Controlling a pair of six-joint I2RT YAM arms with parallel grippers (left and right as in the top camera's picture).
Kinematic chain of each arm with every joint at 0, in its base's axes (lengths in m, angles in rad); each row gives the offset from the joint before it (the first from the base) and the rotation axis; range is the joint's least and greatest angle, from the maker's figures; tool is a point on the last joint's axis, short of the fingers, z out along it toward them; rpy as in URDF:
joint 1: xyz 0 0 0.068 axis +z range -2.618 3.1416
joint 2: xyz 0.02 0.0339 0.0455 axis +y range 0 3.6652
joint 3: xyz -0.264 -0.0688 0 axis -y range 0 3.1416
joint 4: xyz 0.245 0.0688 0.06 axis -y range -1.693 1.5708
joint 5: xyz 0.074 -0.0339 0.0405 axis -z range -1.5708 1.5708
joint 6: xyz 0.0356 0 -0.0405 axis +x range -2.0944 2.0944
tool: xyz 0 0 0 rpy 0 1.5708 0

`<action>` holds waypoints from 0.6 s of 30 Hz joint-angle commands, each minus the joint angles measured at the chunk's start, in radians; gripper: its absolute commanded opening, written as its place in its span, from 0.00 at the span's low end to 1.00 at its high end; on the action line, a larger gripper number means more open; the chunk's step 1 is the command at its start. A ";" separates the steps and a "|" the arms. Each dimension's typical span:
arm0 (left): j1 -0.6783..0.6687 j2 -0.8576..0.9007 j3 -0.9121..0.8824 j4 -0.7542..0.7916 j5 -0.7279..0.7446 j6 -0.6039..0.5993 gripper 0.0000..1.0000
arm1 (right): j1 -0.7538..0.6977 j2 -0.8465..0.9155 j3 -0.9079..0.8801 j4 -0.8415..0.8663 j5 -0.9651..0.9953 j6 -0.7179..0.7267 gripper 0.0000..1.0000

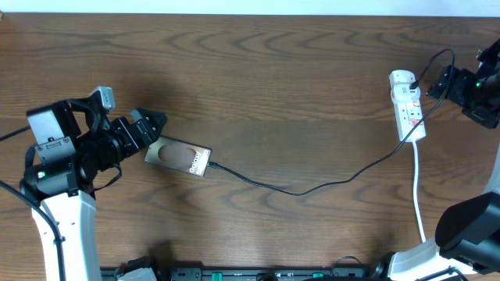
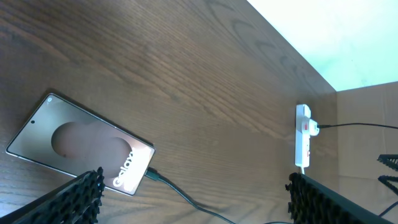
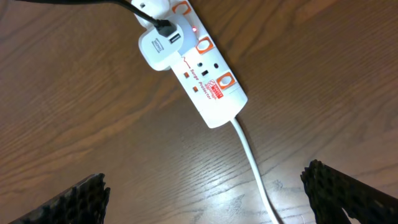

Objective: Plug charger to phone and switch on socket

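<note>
Dark wood-grain table [image 1: 273, 78], perhaps a pale wall [image 2: 348, 37] beyond; left claw [image 1: 155, 131], right claw [image 3: 205, 193] spread.

My left gripper [image 1: 150, 129] hovers high up near the left end of the phone [image 1: 178, 156], which lies flat and slightly tilted on the wooden table [image 1: 258, 70]. The charger [image 1: 297, 190] runs from the phone's right end across to the socket [image 1: 408, 109], near my right gripper [image 1: 439, 82]; its white cord [image 1: 418, 195] trails toward me
</note>
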 commanded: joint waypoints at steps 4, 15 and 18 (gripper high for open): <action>-0.002 -0.003 -0.002 -0.002 -0.008 0.019 0.93 | 0.004 0.005 0.001 -0.018 0.016 0.014 0.99; -0.002 -0.003 -0.002 -0.002 -0.008 0.019 0.93 | 0.004 0.006 -0.048 -0.012 0.100 0.023 0.99; -0.002 -0.003 -0.002 -0.002 -0.008 0.019 0.93 | 0.004 0.006 -0.068 -0.012 0.125 0.037 0.99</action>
